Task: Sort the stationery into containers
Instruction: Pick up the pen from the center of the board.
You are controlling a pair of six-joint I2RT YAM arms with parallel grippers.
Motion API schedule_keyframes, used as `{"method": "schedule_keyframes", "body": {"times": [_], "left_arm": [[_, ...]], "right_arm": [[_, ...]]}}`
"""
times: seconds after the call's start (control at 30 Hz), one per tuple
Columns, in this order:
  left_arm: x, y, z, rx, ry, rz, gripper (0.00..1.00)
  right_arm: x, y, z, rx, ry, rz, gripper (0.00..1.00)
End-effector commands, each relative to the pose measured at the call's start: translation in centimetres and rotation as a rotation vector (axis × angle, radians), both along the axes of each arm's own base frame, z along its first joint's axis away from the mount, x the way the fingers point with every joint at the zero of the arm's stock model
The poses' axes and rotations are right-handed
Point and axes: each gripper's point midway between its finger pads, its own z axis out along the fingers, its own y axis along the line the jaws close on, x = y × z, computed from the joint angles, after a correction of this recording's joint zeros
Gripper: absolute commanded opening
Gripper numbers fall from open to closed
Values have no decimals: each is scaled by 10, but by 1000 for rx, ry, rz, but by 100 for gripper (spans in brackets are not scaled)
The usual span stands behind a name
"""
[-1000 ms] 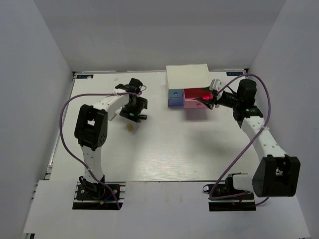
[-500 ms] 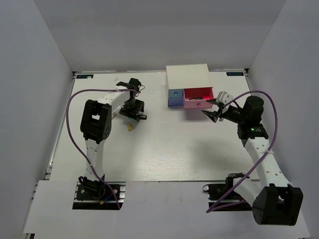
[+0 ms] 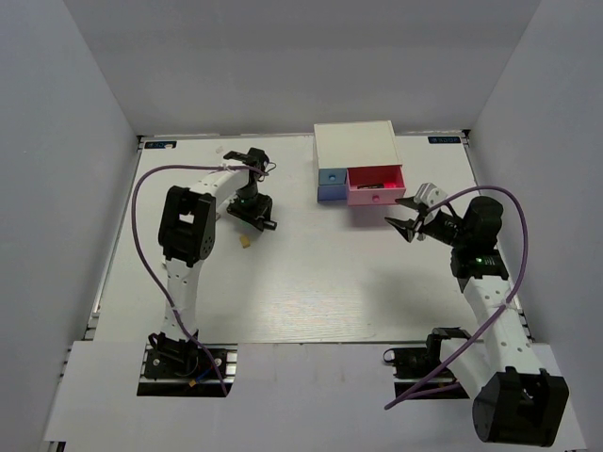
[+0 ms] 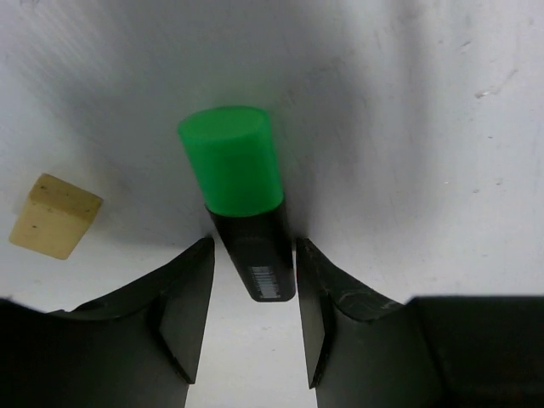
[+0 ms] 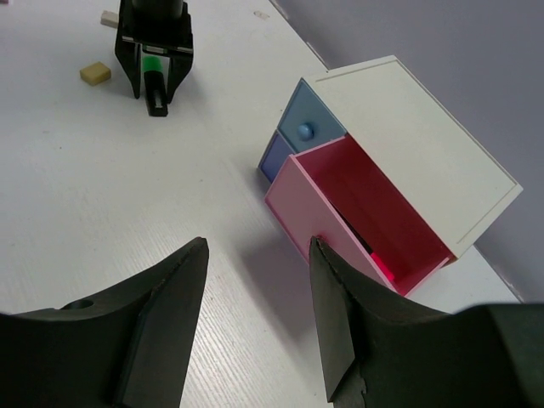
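Note:
A black marker with a green end (image 4: 229,161) lies on the white table, its black tail between the fingers of my left gripper (image 4: 253,248), which is closing on it; the same gripper (image 3: 256,215) and marker (image 5: 153,72) show in the other two views. A tiny tan eraser block (image 4: 55,215) (image 3: 245,241) lies loose just beside it. The pink drawer (image 3: 375,196) of the white box (image 3: 353,143) is pulled out, and a marker with a pink end (image 5: 382,268) lies inside. My right gripper (image 3: 405,218) (image 5: 257,246) hangs open and empty to the right of that drawer.
A small blue drawer (image 5: 306,119) and a blue-purple drawer (image 5: 274,157) are shut, left of the pink one. A second small pale block (image 5: 109,17) lies beyond the left gripper. Grey walls enclose the table on three sides.
My left gripper's jaws have closed in around the green marker. My right arm has drawn back from over the pink drawer toward the near right, still open.

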Motion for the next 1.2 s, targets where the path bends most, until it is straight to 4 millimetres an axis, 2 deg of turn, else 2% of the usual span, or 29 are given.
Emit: {"method": "schedule_keyframes", "body": {"times": [0.0, 0.13, 0.2, 0.27, 0.3, 0.33, 0.4, 0.43, 0.47, 0.5, 0.53, 0.57, 0.6, 0.63, 0.67, 0.7, 0.77, 0.8, 0.83, 0.87, 0.9, 0.93, 1.0, 1.03, 1.1, 1.13, 1.17], "left_arm": [[-14, 9, -6, 45, 72, -26, 54], [-17, 10, -7, 48, 82, -26, 54], [-22, 12, -8, 53, 95, -26, 45], [-19, 11, -7, 45, 72, -36, 37], [-20, 9, -6, 37, 75, -49, 29], [-15, 8, -3, 29, 51, -62, 24], [-9, 2, 9, 14, -5, -126, 14], [-4, 5, 15, 35, -37, -144, 12], [7, -4, 26, 18, -103, -180, 9], [12, -2, 35, 26, -141, -232, 3], [17, -8, 56, 13, -209, -266, 0], [28, -12, 67, 2, -287, -303, 0], [32, -12, 78, 11, -337, -381, 0], [34, -20, 99, -4, -409, -440, 0], [45, -28, 117, -26, -497, -490, 0], [45, -39, 128, -47, -548, -555, 0], [43, -57, 161, -78, -714, -803, 0], [49, -82, 192, -167, -887, -916, 0], [45, -93, 206, -158, -988, -1051, 0], [42, -96, 213, -160, -1047, -1096, 0], [39, -113, 248, -182, -1209, -1174, 0], [41, -115, 255, -147, -1263, -1237, 0], [29, -137, 282, -173, -1379, -1360, 0], [38, -143, 286, -141, -1416, -1426, 0], [27, -168, 293, -189, -1480, -1552, 0], [26, -183, 300, -173, -1540, -1621, 0], [28, -190, 302, -157, -1564, -1643, 0]], "right_arm": [[-2, -3, 9, 18, -37, -23, 57], [-4, -3, 9, 28, -43, -28, 57], [-6, -4, 9, 29, -45, -30, 57], [-7, -4, 9, 28, -51, -30, 57], [-8, -4, 11, 27, -59, -30, 57], [-9, -3, 10, 27, -53, -28, 57], [-11, -4, 13, 23, -66, -31, 60], [-12, -5, 9, 24, -44, -40, 62], [-12, -6, 11, 30, -39, -56, 74], [-10, -8, 10, 36, -25, -73, 83], [-10, -9, 10, 63, 9, -98, 87], [-4, -17, 10, 71, 18, -163, 89], [-5, -17, 7, 79, 42, -168, 85], [-5, -18, 4, 72, 50, -171, 79], [-9, -15, -1, 70, 80, -148, 55], [-10, -14, -2, 71, 85, -143, 39], [-16, -11, -8, 73, 115, -117, 11], [-18, -8, -11, 75, 129, -104, 0], [-19, -8, -16, 75, 143, -104, 0], [-20, -8, -23, 68, 165, -99, 0], [-20, -8, -25, 62, 169, -97, 0], [-21, -8, -32, 55, 187, -96, 0], [-21, -9, -39, 44, 199, -99, 0], [-24, -10, -45, 31, 214, -97, 0], [-25, -10, -48, 26, 217, -98, 0], [-26, -10, -51, 21, 222, -96, 1], [-26, -10, -54, 20, 226, -96, 3]]}}
